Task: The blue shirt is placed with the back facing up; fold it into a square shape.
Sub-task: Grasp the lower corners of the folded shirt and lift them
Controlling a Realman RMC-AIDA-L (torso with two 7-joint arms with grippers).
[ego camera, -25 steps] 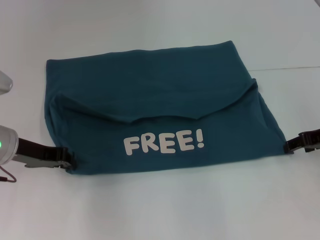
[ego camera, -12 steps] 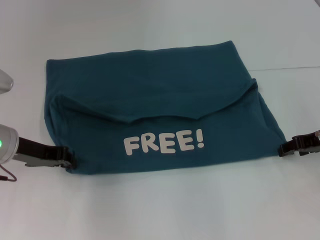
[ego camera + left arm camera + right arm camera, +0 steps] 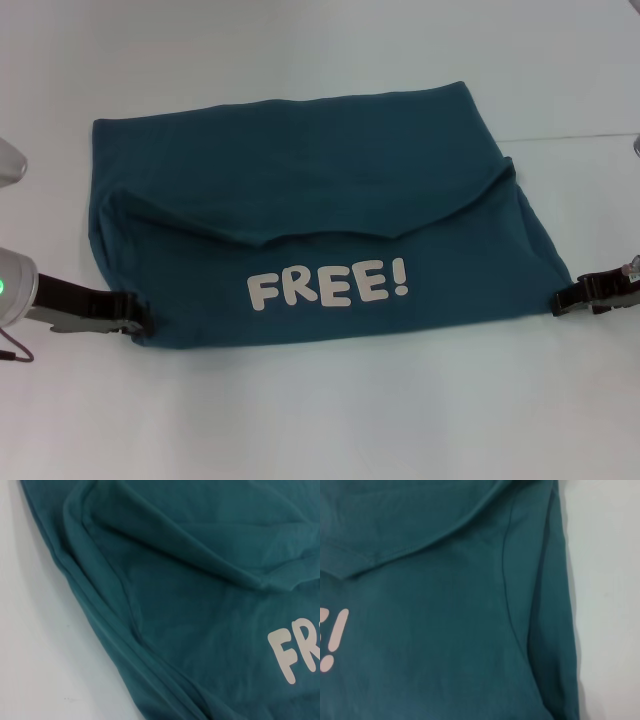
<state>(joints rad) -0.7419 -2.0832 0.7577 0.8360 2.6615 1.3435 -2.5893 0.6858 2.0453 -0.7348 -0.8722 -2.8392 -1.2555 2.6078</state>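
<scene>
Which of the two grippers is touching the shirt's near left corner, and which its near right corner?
The left gripper meets the blue shirt at its near left corner. The right gripper reaches onto the near right corner.

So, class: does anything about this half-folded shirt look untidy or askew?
Yes. The blue shirt has an uneven fold: the folded-over edge dips into a wavy line rather than running straight. The left pincer and right pincer sit at its near corners.
</scene>
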